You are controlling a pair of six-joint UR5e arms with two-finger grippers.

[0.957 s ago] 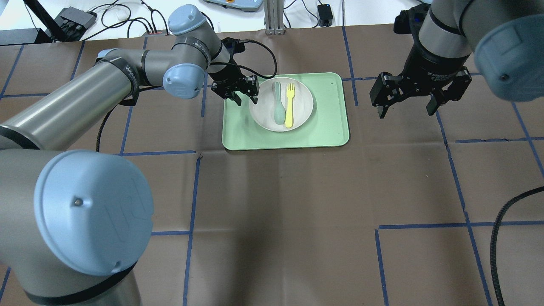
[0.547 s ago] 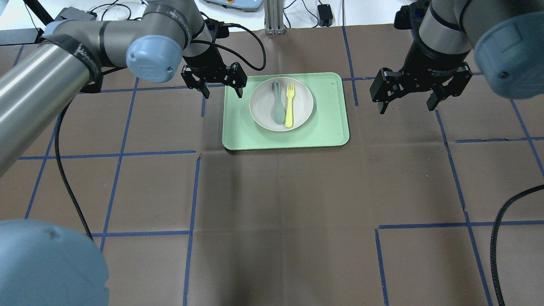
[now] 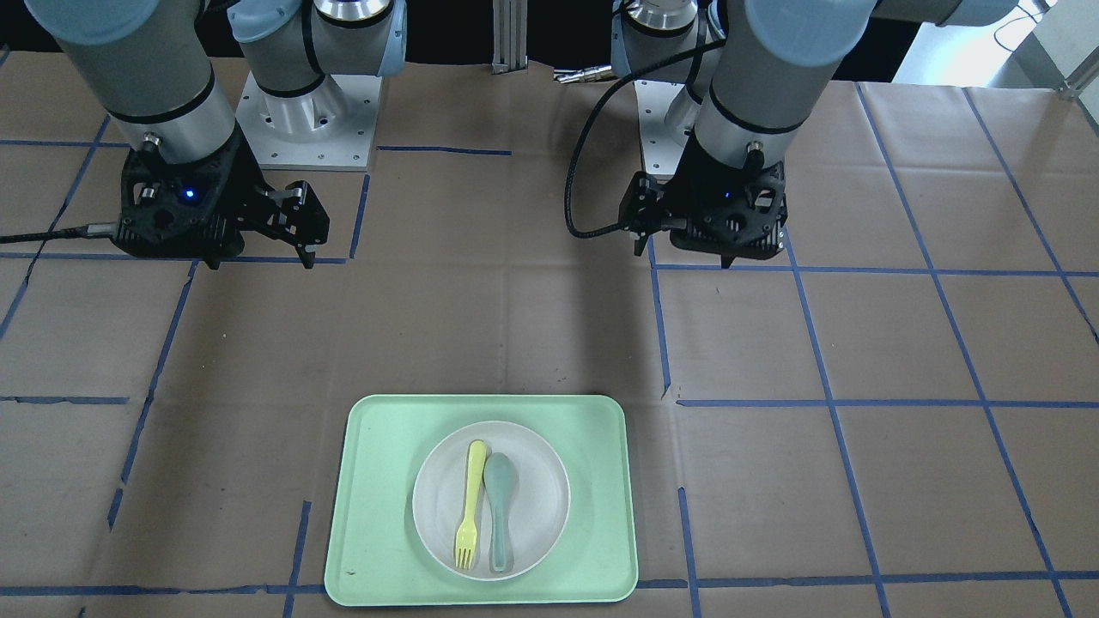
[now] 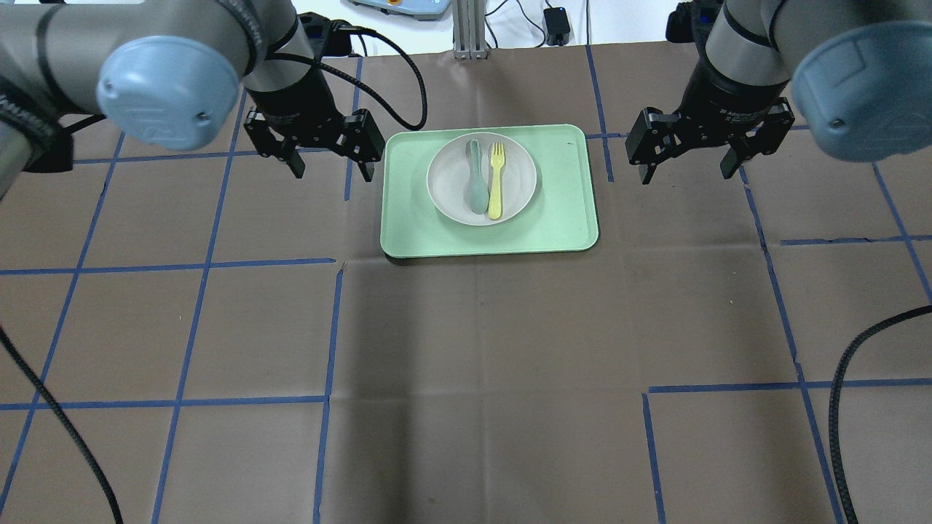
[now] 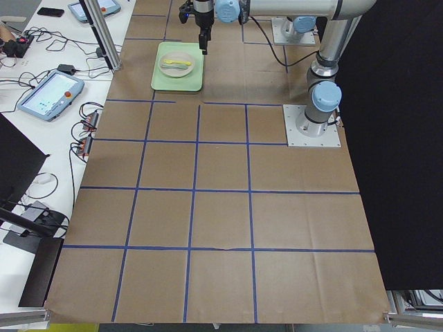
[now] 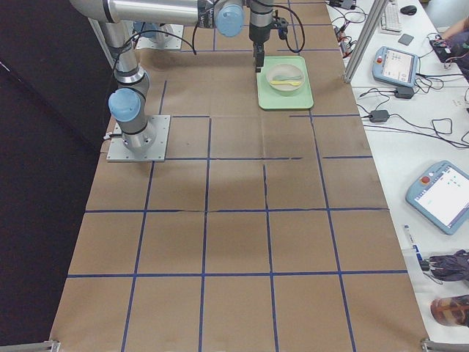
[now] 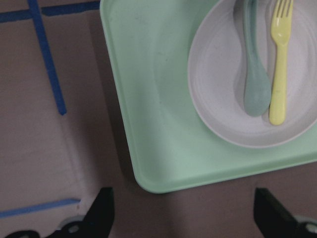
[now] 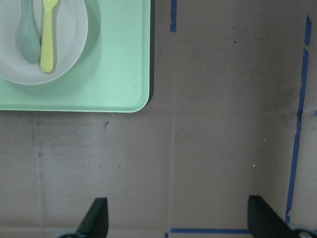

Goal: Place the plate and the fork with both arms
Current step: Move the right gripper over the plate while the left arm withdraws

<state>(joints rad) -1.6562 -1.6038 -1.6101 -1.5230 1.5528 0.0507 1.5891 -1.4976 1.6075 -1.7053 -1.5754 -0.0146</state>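
Observation:
The off-white plate (image 4: 520, 177) sits on the pale-green tray (image 4: 561, 218). The pale-yellow fork (image 4: 496, 180) lies in the plate beside a grey-green spoon (image 4: 476, 178). My left gripper (image 4: 331, 172) is open and empty, hovering just off the tray's left edge. My right gripper (image 4: 686, 175) is open and empty, to the right of the tray. The left wrist view shows the plate (image 7: 218, 84), the fork (image 7: 280, 59) and a tray (image 7: 158, 99) corner. The right wrist view shows the fork (image 8: 47, 34) and the plate (image 8: 69, 34) at the top left.
Brown paper with blue tape lines covers the table (image 4: 480, 349). Black cables hang at the near left (image 4: 65, 429) and near right (image 4: 844, 422). The arm bases (image 3: 300, 112) stand on the robot's side. Tablets and cables lie beyond the table's far edge.
My left gripper has pulled away from the plate's left rim, moving left off the tray. My right gripper has shifted slightly away. Plate, fork and spoon have not moved.

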